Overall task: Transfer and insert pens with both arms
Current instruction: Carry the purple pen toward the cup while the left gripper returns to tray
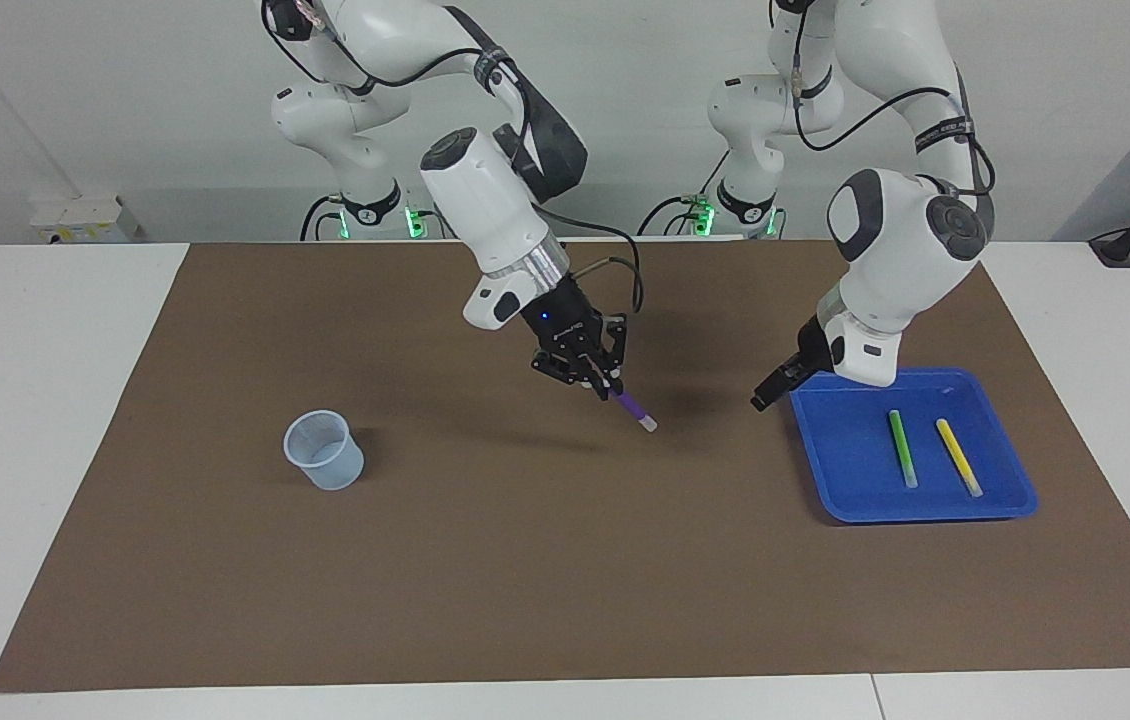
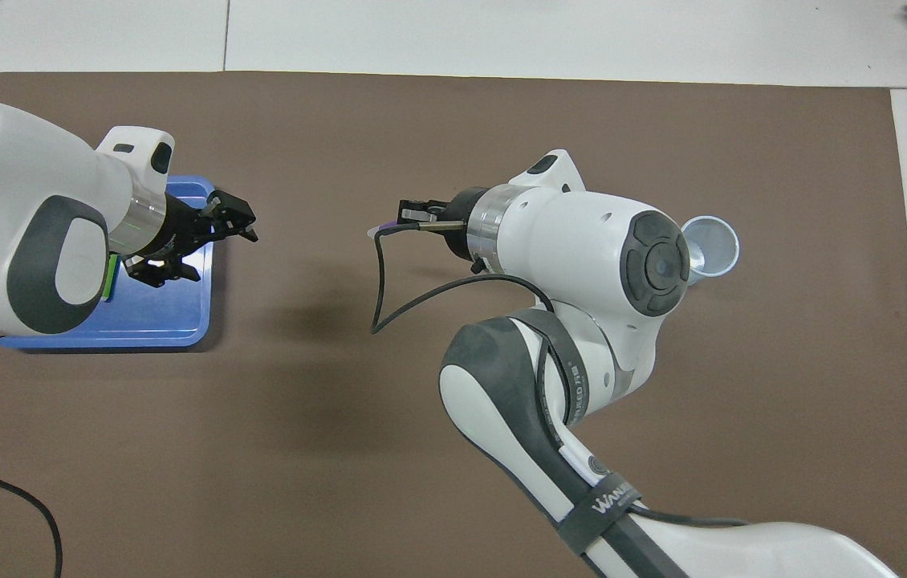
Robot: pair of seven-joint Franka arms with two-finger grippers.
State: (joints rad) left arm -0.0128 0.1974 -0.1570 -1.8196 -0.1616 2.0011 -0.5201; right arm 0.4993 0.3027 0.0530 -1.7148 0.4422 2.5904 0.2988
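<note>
Right gripper clamps the thin purple marker pen, slanting cap-down; translucent plastic cup lies toward right arm's end. Left gripper hangs open.

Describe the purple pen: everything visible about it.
The purple pen is a thin, short marker with a purple barrel and a whitish translucent cap end, plastic by its look. The right gripper is shut on its upper end and holds it in the air over the middle of the brown mat, tilted, cap end pointing down toward the left arm's end. Nothing else touches it. In the overhead view only its pale tip and a short bit of purple barrel show.
</note>
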